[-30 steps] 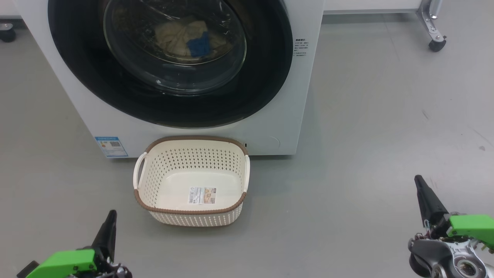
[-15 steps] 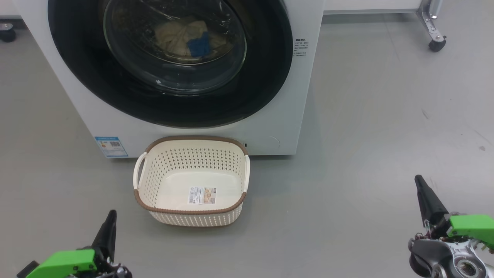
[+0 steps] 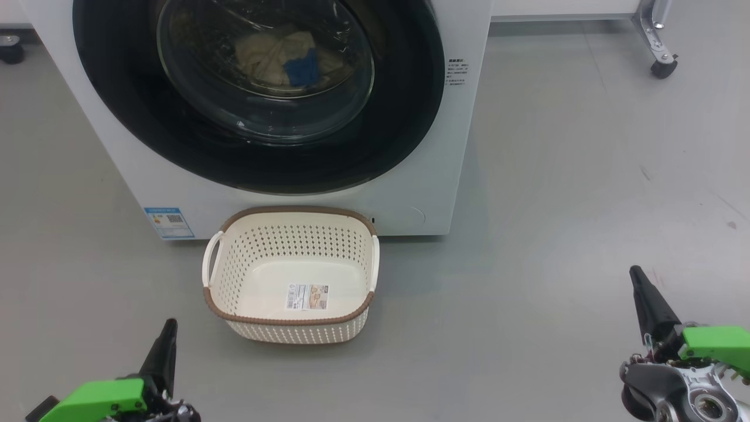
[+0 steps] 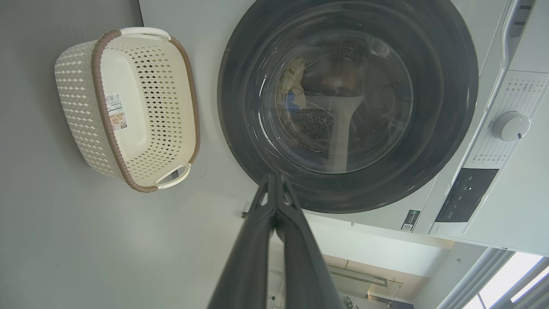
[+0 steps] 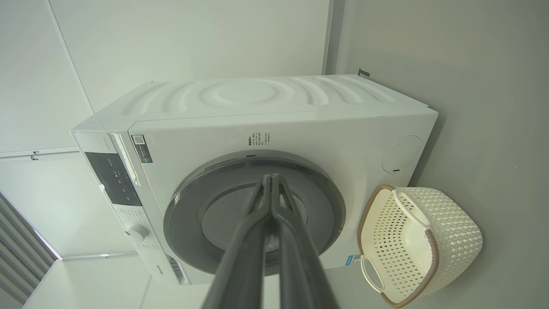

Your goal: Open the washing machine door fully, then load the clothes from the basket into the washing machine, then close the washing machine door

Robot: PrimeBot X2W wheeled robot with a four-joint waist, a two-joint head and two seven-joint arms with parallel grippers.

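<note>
Here the large round washing machine door (image 3: 404,88), a wide glossy black ring around a bulging clear glass centre, sits closed against the front of the big white front-loading washing machine (image 3: 451,117). It is well ahead of both hands, beyond their fingertips. Behind the glass lie the pale cream-yellow soft clothes (image 3: 263,53), one with a bright blue patch, inside the drum.

The small cream perforated plastic basket (image 3: 293,246), with a brown rim and white side handles, stands upright on the grey floor (image 3: 556,234) just in front of the machine, below the door. It is ahead of the left hand (image 3: 170,328), a little toward the robot's right, and it is nearer to this hand than to the right hand (image 3: 638,281). On its bare bottom a small printed sticker (image 3: 306,297) is visible.

Both hands are low and well apart from the basket and from the machine, one on each side. Each hand is closed, its two long dark fingers pressed together to a point, and it grips nothing.

A small blue label (image 3: 169,223) is at the lower front corner of the machine, ahead of the left hand. In the left wrist view a round white dial (image 4: 510,126) and a dark display panel (image 4: 465,193) are on the control strip. Far ahead of the right hand a black caster wheel (image 3: 663,67) stands on the floor.
</note>
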